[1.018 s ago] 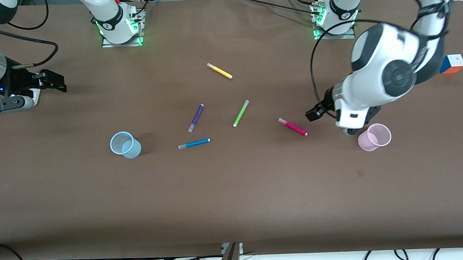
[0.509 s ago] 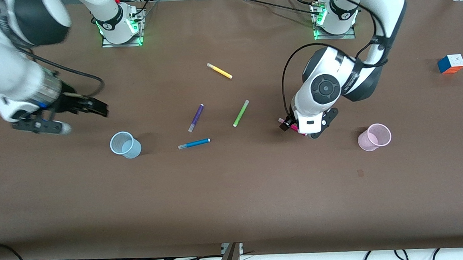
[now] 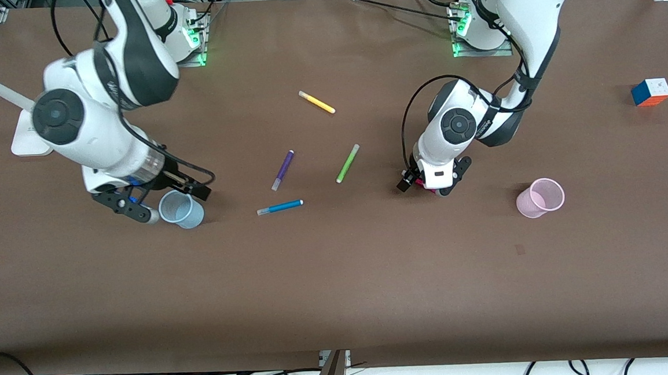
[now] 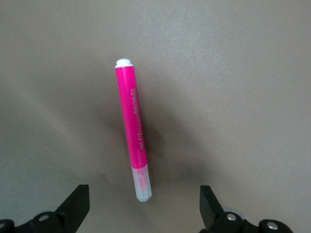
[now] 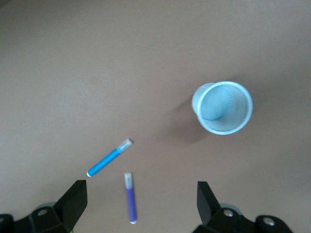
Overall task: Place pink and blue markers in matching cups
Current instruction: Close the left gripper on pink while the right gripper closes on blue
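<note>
Right gripper (image 3: 163, 199) over tabletop (image 3: 339, 280) beside blue cup (image 3: 180, 209), fingers spread wide, holding nothing; likely staging for blue marker (image 3: 280, 206), lying flat toward middle, purple marker (image 3: 282, 170) just farther from camera. Left gripper (image 3: 424, 185) low over pink marker (image 4: 132, 132), fingers wide, straddling it for grasp. Pink cup (image 3: 539, 197) upright toward left arm's end.

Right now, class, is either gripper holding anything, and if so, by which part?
Nothing is held. The left gripper is open over the pink marker, which lies on the table. The right gripper is open beside the blue cup.
</note>
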Robot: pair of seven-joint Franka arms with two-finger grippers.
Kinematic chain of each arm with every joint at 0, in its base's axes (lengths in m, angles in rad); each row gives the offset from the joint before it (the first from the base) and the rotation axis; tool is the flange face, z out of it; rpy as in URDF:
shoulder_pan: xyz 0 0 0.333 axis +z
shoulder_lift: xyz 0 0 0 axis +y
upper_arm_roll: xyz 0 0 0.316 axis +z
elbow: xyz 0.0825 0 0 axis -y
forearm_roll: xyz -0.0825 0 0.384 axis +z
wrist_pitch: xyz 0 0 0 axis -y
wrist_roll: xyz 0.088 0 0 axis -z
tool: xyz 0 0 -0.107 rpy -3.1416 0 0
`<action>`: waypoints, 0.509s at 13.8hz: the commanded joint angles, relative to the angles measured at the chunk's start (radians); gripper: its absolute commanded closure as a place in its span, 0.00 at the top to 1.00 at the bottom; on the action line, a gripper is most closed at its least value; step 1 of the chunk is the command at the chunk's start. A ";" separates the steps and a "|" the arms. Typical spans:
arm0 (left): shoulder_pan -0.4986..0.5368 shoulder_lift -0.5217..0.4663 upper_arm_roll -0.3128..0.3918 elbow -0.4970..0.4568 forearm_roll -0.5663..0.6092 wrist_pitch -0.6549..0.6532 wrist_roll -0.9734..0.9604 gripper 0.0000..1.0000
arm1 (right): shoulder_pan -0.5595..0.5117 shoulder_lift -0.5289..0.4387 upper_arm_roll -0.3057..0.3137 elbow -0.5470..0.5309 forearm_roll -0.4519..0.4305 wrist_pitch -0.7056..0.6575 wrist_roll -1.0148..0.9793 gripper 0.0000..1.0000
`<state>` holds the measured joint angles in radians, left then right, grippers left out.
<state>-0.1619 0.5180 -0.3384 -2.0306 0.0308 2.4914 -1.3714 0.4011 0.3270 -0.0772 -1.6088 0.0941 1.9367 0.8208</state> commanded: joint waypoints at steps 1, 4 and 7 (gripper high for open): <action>-0.011 0.026 0.009 -0.010 0.024 0.056 -0.081 1.00 | 0.024 0.047 -0.006 0.012 0.015 0.057 0.140 1.00; -0.010 0.037 0.012 -0.008 0.037 0.060 -0.084 1.00 | 0.065 0.134 -0.006 0.015 0.125 0.174 0.393 0.99; -0.008 0.050 0.012 -0.004 0.037 0.060 -0.086 1.00 | 0.125 0.226 -0.006 0.020 0.133 0.270 0.541 0.96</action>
<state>-0.1622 0.5594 -0.3346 -2.0388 0.0342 2.5350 -1.4255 0.4882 0.4953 -0.0762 -1.6094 0.2071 2.1588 1.2671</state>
